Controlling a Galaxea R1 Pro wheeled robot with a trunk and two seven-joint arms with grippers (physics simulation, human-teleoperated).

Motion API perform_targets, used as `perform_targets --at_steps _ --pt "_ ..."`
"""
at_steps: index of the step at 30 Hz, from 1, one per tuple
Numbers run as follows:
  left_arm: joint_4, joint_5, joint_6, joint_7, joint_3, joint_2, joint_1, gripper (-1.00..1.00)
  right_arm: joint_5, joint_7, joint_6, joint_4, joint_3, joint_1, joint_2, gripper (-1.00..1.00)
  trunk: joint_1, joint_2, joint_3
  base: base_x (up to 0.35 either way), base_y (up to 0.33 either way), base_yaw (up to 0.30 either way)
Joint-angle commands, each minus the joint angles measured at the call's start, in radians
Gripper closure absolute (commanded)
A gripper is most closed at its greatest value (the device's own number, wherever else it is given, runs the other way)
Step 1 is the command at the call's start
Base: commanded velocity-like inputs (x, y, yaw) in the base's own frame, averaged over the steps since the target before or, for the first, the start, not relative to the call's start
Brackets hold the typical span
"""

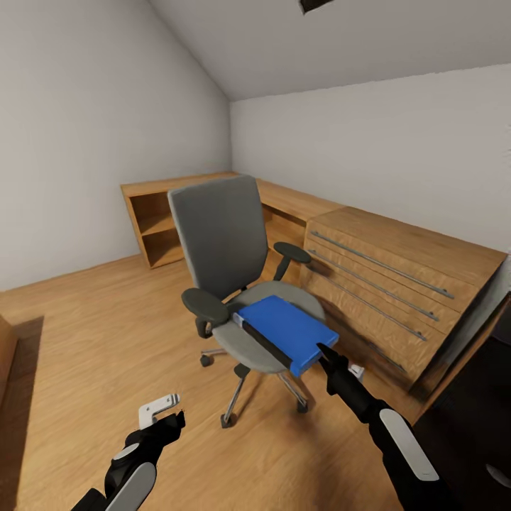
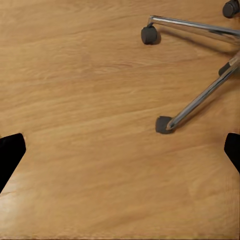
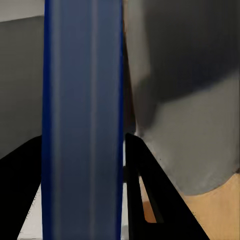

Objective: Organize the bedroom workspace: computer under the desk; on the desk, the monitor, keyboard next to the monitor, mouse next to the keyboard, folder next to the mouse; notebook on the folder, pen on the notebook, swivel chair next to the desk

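Observation:
The grey swivel chair (image 1: pixel 220 234) stands in the middle of the wood floor, and the bright blue folder (image 1: pixel 287 328) is held just above its seat. My right gripper (image 1: pixel 323 350) is at the folder's near edge. In the right wrist view the folder's edge (image 3: pixel 82 75) runs between the two black fingers (image 3: pixel 145 175), which press on both faces, so the right gripper (image 3: pixel 82 170) is shut on it. My left gripper (image 1: pixel 170 415) hangs low in front of the chair. It is open (image 2: pixel 120 150) over bare floor, near the chrome chair base (image 2: pixel 200 97).
A low light-wood drawer cabinet (image 1: pixel 397 284) runs along the right wall just behind the chair. An open wooden shelf unit (image 1: pixel 156 227) stands in the far corner. A dark surface (image 1: pixel 475 411) fills the lower right edge. Open floor (image 1: pixel 92 333) lies to the left.

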Motion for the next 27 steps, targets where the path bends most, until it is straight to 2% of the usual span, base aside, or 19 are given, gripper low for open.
perform_targets --at_steps 1,7,12,14,18,22,25,27 --pt "0.008 0.004 0.003 0.006 -0.001 0.000 -0.001 -1.00 -0.004 0.009 0.001 -0.012 0.000 0.000 -0.007 1.00 -0.005 0.007 0.002 -0.271 0.000 0.000" --pt "0.026 0.004 0.003 0.004 -0.002 -0.002 -0.001 -1.00 -0.003 0.015 -0.002 -0.095 -0.002 0.003 -0.052 1.00 -0.028 0.049 0.021 -0.055 0.000 0.000" --pt "0.035 0.004 0.003 0.004 -0.002 -0.003 -0.001 -1.00 -0.002 0.014 -0.007 -0.125 -0.005 0.003 -0.061 1.00 -0.047 0.084 0.037 -0.003 0.000 0.000" --pt "0.051 0.004 0.004 0.004 -0.003 -0.004 -0.001 -1.00 -0.002 0.014 -0.025 -0.146 -0.021 0.004 -0.066 1.00 -0.055 0.098 0.043 0.000 0.000 0.000" --pt "0.080 0.004 0.005 0.005 -0.006 -0.004 -0.001 -1.00 -0.002 0.010 -0.045 -0.225 -0.034 0.012 -0.067 1.00 -0.070 0.126 0.056 0.000 0.000 0.000" --pt "0.095 0.004 0.004 0.004 -0.007 -0.005 -0.001 -1.00 -0.002 0.006 -0.077 -0.312 -0.036 0.054 -0.067 1.00 -0.085 0.154 0.068 0.000 0.000 0.000" --pt "0.104 0.004 0.003 0.004 -0.006 -0.005 -0.001 -1.00 -0.002 -0.006 -0.133 -0.401 -0.037 0.101 -0.067 1.00 -0.097 0.175 0.078 0.000 0.000 0.000" --pt "0.116 0.004 0.002 0.004 -0.005 -0.005 -0.001 -1.00 -0.002 -0.012 -0.154 -0.425 -0.037 0.114 -0.067 1.00 -0.104 0.189 0.084 -0.007 0.000 0.000"
